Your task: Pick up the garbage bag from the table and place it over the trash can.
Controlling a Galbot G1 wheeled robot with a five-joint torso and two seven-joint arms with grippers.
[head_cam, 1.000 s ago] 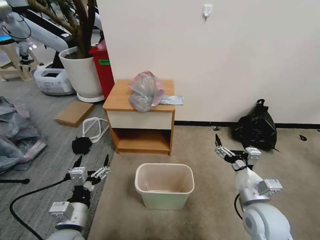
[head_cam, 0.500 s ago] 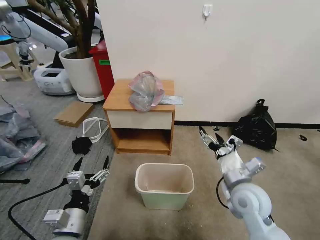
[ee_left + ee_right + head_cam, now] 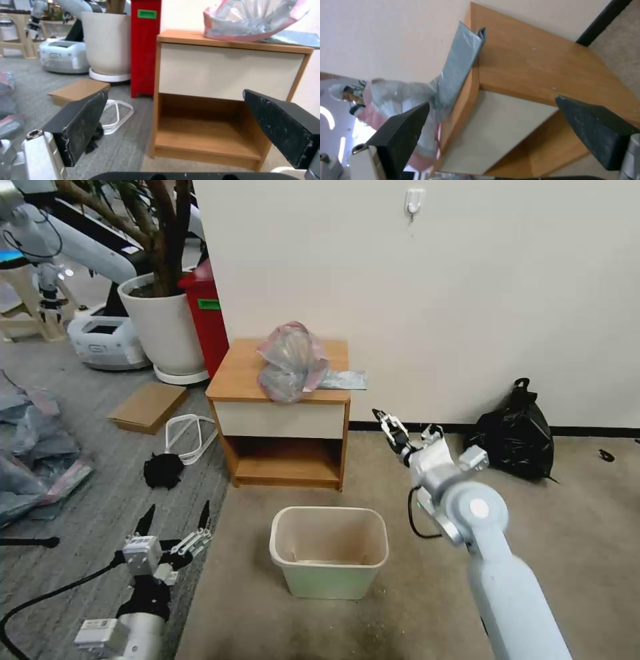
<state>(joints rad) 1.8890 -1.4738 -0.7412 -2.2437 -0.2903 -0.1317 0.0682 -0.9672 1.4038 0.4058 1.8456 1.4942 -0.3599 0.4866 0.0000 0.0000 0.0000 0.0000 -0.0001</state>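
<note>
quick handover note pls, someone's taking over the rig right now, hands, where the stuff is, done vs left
Right hand: open, empty, raised beside the table's right front corner, below the tabletop.
Left hand: open, empty, low at the robot's left over the floor.
Garbage bag: bunched on the tabletop, untouched; a flat grey strip of it sticks out past the right edge.
Trash can: on the carpet in front of the table, unlined.
Done: nothing gripped yet.
Left: grasp the bag, lift it, fit it over the can.

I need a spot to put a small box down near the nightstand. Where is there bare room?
The table top is bare to the left of the garbage bag; its right part holds the bag's flat grey tail. The open lower shelf is bare. Carpet between the trash can and table is free, though the right tool hovers beside it.
</note>
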